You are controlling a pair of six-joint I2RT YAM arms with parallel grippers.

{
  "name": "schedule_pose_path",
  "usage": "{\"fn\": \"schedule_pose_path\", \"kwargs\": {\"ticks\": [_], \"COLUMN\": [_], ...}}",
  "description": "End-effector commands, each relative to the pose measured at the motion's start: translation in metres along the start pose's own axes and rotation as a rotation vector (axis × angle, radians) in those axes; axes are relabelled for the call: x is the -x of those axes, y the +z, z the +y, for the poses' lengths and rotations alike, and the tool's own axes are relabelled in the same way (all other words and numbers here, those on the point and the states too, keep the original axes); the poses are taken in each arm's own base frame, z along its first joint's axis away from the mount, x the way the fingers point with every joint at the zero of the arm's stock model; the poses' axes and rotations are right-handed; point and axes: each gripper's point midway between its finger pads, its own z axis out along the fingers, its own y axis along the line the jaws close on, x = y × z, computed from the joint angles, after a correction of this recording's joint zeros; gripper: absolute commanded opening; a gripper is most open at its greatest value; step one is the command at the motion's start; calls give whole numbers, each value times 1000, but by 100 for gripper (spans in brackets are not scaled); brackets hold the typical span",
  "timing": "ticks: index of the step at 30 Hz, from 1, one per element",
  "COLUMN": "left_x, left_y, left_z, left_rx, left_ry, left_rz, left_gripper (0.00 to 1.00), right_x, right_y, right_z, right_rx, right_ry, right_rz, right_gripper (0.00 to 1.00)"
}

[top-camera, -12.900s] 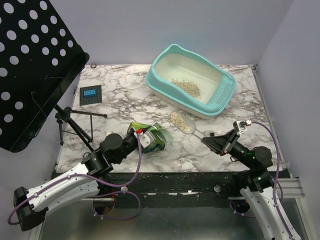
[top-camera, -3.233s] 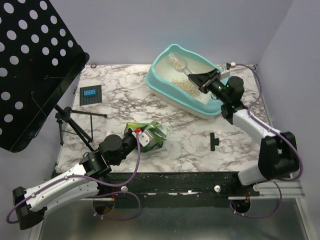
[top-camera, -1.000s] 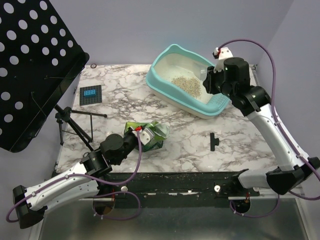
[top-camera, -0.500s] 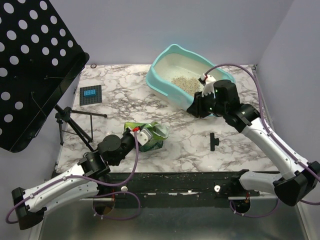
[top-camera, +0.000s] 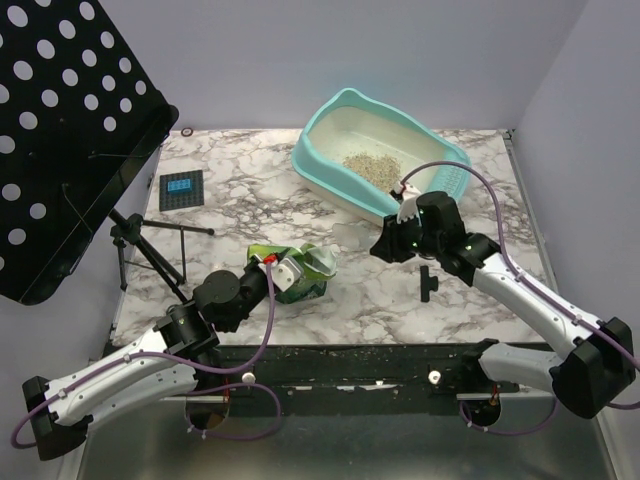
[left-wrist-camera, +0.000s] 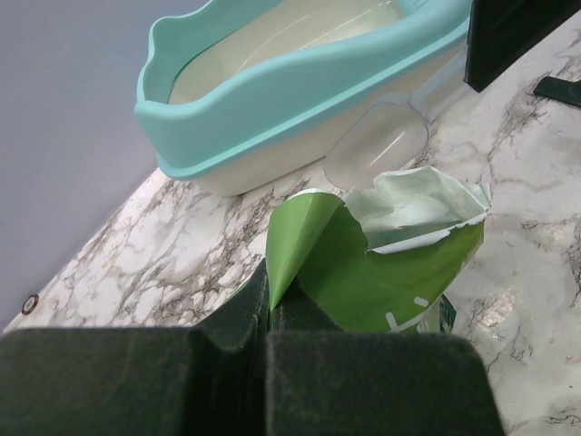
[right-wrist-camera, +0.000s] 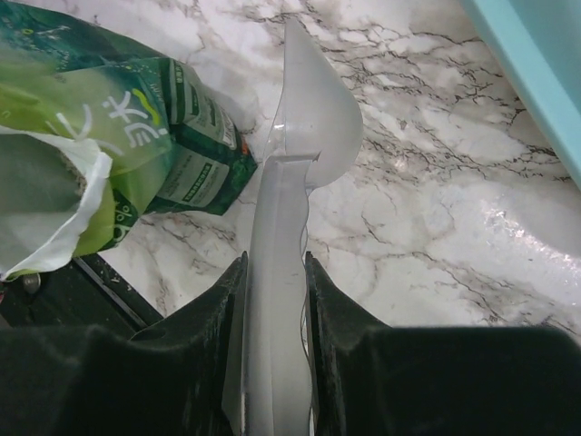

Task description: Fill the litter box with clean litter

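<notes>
The right hand (right-wrist-camera: pixel 275 272) grips the clear scoop (right-wrist-camera: pixel 304 118) tight. The left hand (left-wrist-camera: pixel 268 313) seems to pinch the green bag (left-wrist-camera: pixel 381 272), its fingertips hidden. Some clean litter (top-camera: pixel 375 167) lies in the litter box (top-camera: pixel 452 182).

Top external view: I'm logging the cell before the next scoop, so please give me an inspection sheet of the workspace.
Surface: white-grey marble table.
Job's things: litter box at the far side, with a small pile of clean litter inside.
Clutter: open green bag; clear scoop, which looks empty; black T-shaped piece; black pad; tripod.
Grippers: left gripper has its fingers shut on the green bag's edge; right gripper is shut on the scoop's handle.
Cables: purple cables loop along both arms.
Surroundings: black perforated panel at left; plain walls.
</notes>
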Motion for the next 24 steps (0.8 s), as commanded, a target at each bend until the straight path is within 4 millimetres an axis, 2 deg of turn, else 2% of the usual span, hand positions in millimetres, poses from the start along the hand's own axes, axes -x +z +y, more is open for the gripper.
{"fn": "schedule_pose_path", "kwargs": {"ticks": [1,5,9,15,16,21,24], "left_x": [13,14,12,10,9,7,7], "left_y": [-4,-4,-3,-3,-3,-2,-3], "left_z": [13,13,12,14,14,13,14], "left_rx": [55,55,53,63,66,67,70], "left_ry": [-22,-21,-16,-11,-9,-5,-4], "left_rz": [-35,-41,-36,-29,-27,-23,-25], "left_gripper": [0,0,0,0,0,0,0], "right_x": [1,-7,-3,15,19,34,41], "right_y": [22,46,75,114,120,146,148], "right_z": [-8,-18,-19,-27,-27,-40,-42], "right_rx": [-14,-36,-15,-19,-19,-71,-85], "right_ry": [11,47,92,101,97,77,62], "right_rz": [-37,-20,-24,-41,-42,-35,-26], "right_gripper": [0,0,0,0,3,41,54]}}
